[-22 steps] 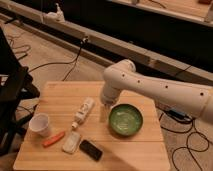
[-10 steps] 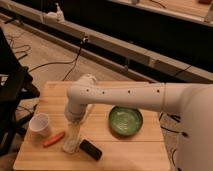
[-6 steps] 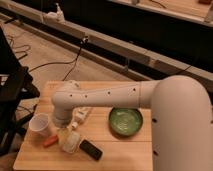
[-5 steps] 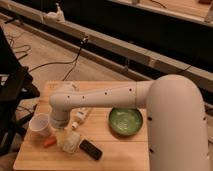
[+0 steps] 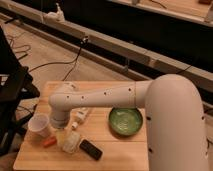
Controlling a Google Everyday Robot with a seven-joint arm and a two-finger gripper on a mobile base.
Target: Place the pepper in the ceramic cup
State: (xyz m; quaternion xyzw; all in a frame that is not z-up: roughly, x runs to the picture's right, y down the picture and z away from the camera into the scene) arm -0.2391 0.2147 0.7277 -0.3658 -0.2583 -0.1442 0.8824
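Lower left, I see the cup (image 5: 39,125) near the tabletop's (image 5: 117,151) left edge, with the pepper (image 5: 49,142) lying just outside it. The gripper (image 5: 60,128) hangs beside both; I cannot tell its state.

White gripper (image 5: 60,129) near orange-red pepper (image 5: 49,142); white ceramic cup (image 5: 39,125); green bowl (image 5: 125,121); black slab (image 5: 91,149).

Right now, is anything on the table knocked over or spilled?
Only the bottle: it lies on its side next to the arm. Nothing looks spilled. The cup stands upright, the pepper lies beside it, and the gripper is low by the pepper.
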